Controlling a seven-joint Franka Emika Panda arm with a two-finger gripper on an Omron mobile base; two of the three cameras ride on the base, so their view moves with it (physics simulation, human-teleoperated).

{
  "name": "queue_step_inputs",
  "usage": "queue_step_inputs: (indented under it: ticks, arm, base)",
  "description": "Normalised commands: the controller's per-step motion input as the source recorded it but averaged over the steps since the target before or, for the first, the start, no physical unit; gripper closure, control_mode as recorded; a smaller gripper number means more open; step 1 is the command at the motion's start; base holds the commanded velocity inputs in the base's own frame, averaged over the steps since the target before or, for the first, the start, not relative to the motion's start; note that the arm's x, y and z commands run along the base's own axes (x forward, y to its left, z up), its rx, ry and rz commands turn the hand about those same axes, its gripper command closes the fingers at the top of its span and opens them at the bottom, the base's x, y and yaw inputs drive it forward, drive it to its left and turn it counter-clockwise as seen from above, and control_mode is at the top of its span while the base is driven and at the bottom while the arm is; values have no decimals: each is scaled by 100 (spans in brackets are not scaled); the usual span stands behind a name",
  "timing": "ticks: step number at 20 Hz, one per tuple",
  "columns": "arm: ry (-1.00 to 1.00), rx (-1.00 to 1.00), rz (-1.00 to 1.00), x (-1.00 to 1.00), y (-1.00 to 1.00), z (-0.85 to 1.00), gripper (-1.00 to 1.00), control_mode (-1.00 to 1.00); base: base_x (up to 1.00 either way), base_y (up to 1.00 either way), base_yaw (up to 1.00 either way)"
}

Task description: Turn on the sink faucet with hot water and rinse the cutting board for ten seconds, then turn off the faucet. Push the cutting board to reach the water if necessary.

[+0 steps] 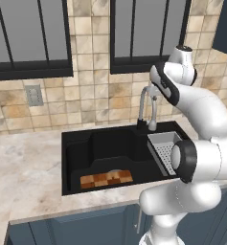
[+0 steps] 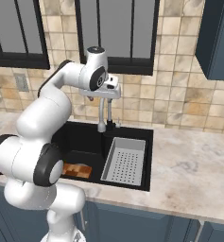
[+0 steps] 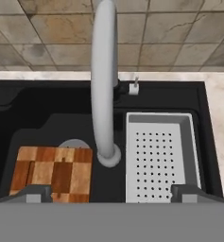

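the cutting board (image 3: 53, 172), a checkered slab of tan and dark brown squares, lies flat at the sink's (image 1: 76, 143) front-left floor, just left of the faucet's (image 3: 104, 80) spout mouth. no stream shows, so the lever (image 3: 133, 86) at the back rim likely comes next: lower the gripper (image 3: 111, 193), jaws spread wide and empty above the spout, beside that lever and nudge it toward hot. the grey drainer tray (image 3: 160, 156) sits at the right.

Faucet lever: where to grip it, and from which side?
Take the small lever at the sink faucet base, on the drainer tray side. Come from above and in front: it stands up clear of the spout, the wall close behind. The open gripper hangs above.
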Motion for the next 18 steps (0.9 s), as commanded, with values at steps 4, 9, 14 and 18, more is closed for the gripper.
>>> queue_step_inputs:
  ticks: [4,9,14,18]
  arm:
    - [0,0,0,27,0,-25,-100,-100]
    - [0,0,0,24,0,-25,-100,-100]
    - [0,0,0,27,0,-19,-100,-100]
    - [0,0,0,25,0,-19,-100,-100]
  base:
    - [0,0,0]
    - [0,0,0]
    - [0,0,0]
    - [0,0,0]
